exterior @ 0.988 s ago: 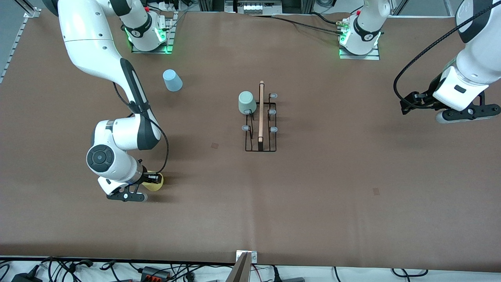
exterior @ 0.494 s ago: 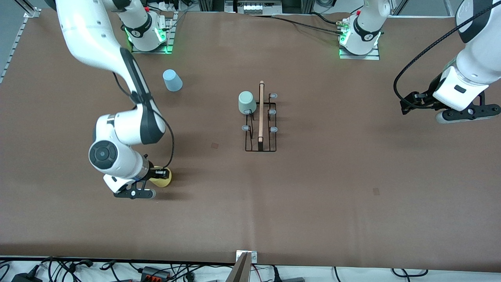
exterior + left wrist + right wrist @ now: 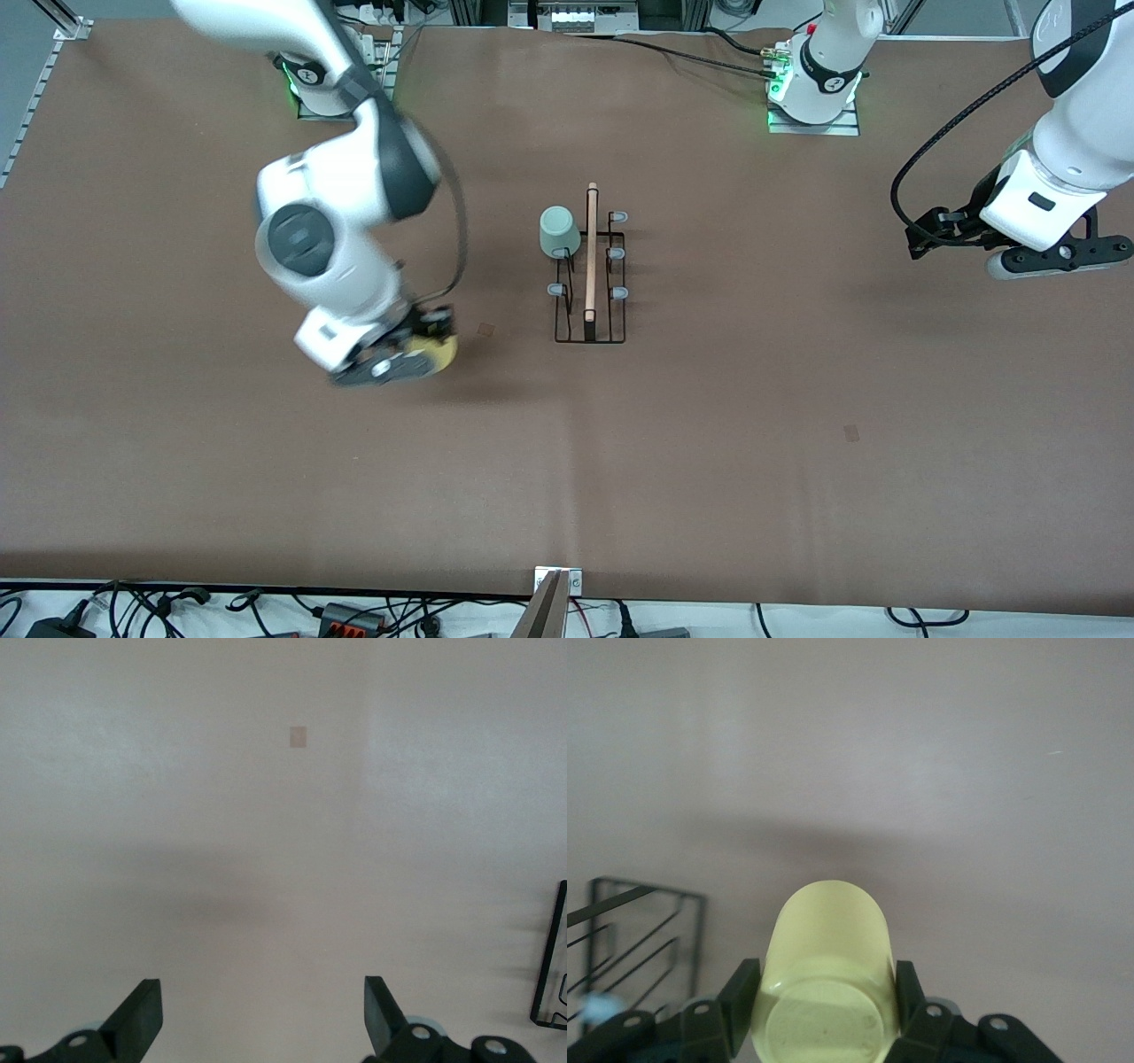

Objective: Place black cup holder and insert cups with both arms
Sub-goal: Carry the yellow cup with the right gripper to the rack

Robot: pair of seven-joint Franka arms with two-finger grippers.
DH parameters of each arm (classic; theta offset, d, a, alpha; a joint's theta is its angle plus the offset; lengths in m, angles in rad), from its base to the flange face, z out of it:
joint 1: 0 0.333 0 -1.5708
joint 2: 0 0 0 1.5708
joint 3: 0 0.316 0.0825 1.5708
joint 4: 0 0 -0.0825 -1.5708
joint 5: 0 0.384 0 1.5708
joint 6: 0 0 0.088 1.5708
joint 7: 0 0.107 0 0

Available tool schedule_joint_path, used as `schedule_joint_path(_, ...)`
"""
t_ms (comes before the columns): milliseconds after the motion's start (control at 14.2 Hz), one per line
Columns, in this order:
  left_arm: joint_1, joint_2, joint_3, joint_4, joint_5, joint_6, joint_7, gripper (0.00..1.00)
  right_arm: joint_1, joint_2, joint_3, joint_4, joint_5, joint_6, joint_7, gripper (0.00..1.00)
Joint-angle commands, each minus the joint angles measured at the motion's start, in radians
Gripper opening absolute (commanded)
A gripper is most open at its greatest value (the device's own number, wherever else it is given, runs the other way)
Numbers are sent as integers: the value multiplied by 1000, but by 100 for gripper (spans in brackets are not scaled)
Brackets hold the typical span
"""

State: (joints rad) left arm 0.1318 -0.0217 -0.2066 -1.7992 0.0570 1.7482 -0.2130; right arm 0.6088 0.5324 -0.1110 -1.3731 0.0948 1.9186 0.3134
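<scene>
With the yellow cup (image 3: 828, 979) pinched in the right tool (image 3: 409, 353) and the left tool (image 3: 263, 1019) parked spread, the cup should be carried over a free peg (image 3: 556, 290) at the rack's (image 3: 590, 330) nine o'clock side and lowered squarely

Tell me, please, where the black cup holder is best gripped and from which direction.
Probably at the light wooden rod handle on top of the black cup holder, coming straight down from above. The rod stands clear above the thin wire frame. Grip it toward its free end nearer the front camera, away from the pale green cup seated beside it.
</scene>
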Motion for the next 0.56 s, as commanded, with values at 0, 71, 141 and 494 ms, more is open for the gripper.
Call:
schedule_joint_path(0, 6, -10, 1, 1, -20, -9, 23, 100, 116, -18, -13, 0, -4, -3, 99, 26)
schedule_joint_path(71, 6, -10, 1, 1, -20, -9, 23, 100, 140, -11, -13, 18, -4, -3, 136, 26)
schedule_joint_path(141, 6, -10, 1, 1, -20, -9, 23, 100, 158, -3, -12, 23, -4, 8, 168, 26)
schedule_joint_path(494, 6, -10, 1, 1, -20, -9, 23, 100, 218, 41, -12, 25, -4, 63, 237, 27)
